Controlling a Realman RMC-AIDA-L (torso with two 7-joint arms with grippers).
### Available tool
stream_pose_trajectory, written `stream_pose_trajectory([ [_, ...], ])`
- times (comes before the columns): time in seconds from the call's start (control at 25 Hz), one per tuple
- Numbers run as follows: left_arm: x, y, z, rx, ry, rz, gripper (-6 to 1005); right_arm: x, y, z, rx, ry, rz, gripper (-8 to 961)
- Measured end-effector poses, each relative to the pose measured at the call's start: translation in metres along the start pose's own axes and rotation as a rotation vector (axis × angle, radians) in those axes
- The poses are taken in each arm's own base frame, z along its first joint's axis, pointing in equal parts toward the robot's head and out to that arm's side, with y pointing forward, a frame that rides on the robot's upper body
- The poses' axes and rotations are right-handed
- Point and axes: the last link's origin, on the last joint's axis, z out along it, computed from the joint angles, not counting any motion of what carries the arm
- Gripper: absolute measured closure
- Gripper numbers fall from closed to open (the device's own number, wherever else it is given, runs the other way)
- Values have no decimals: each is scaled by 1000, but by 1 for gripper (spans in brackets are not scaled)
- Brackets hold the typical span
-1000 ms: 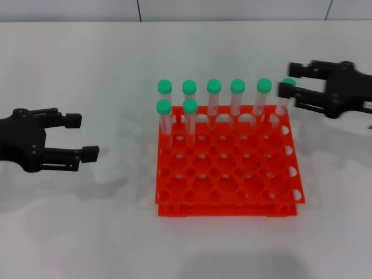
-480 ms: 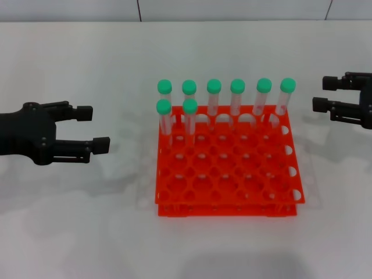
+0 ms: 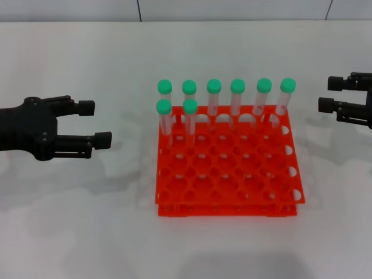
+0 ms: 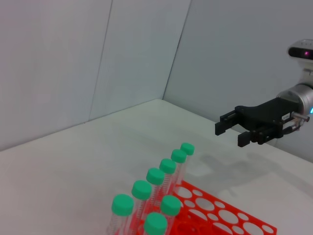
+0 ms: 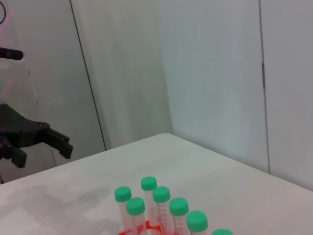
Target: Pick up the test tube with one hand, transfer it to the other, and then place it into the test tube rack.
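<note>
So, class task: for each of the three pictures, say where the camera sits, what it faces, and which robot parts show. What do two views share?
Head view: from above, facing down at the test tube rack; left tool and right tool both show, open.
Left wrist view: on the left arm, facing across the tubes to the right tool.
Right wrist view: on the right arm, facing the left tool.
Shared: all see the green-capped tubes.

table (image 3: 116, 70): white, matte | walls (image 4: 73, 63): plain grey panels, vertical seams

We see eight capped tubes (image 3: 214, 100) standing along the far rows of the test tube rack (image 3: 229, 174), blocking entry there; its nearer holes lie open from above, with bare desk (image 3: 87, 221) on both sides.
</note>
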Motion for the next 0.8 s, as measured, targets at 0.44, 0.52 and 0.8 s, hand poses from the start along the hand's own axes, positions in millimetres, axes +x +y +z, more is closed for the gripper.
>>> stream_pose_trajectory([
  [0.44,1,0,0,-5,3,1,111,5,6,-3,-32,18,5,410],
  [0.52,2,0,1,-7,3,3,111,6,7,-3,-36,25,6,410],
  [0.8,3,0,2,-9,4,6,111,7,8,-3,-49,36,16,410],
])
